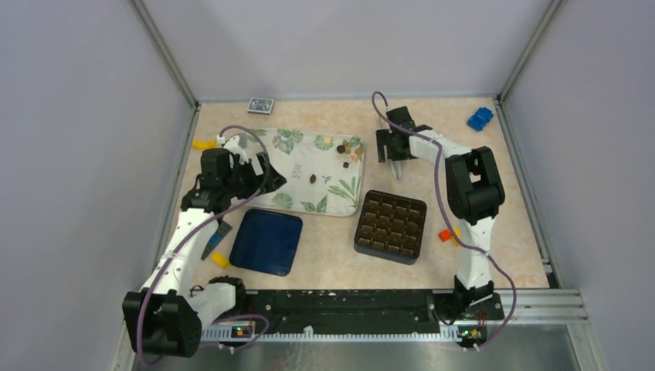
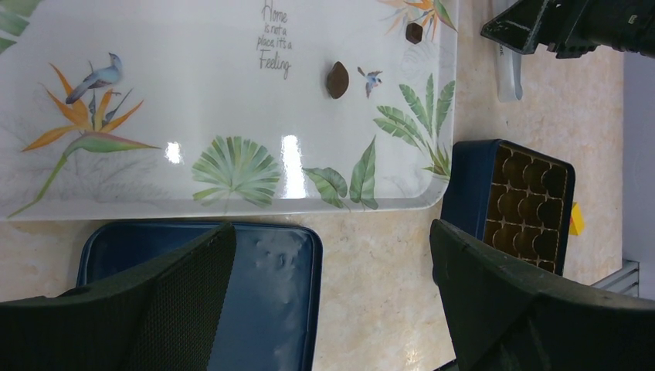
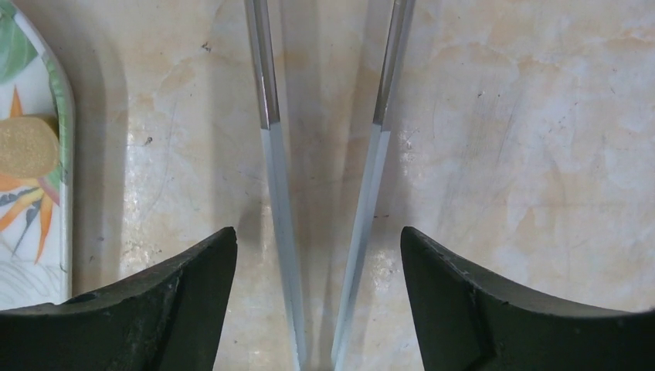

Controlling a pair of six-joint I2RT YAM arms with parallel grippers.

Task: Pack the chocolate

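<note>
Several small chocolate pieces [image 1: 312,178] lie on the floral tray [image 1: 297,166]; in the left wrist view two dark ones [image 2: 337,79] show on the tray [image 2: 193,93]. A tan piece [image 3: 27,147] sits at the tray's edge [image 3: 66,154]. The dark gridded box [image 1: 391,226] [image 2: 525,205] stands right of the tray, its cells looking empty. My right gripper [image 1: 390,147] [image 3: 318,247] is open, with metal tongs [image 3: 274,193] [image 1: 397,166] lying on the table between its fingers, untouched by either. My left gripper [image 1: 266,182] [image 2: 332,255] is open over the tray's near edge, holding nothing.
A dark blue lid [image 1: 266,242] [image 2: 263,286] lies left of the box. A blue toy block [image 1: 480,118] sits far right, an orange one [image 1: 445,234] beside the box, and yellow ones [image 1: 203,144] at the left. A card pack [image 1: 261,105] lies by the back wall.
</note>
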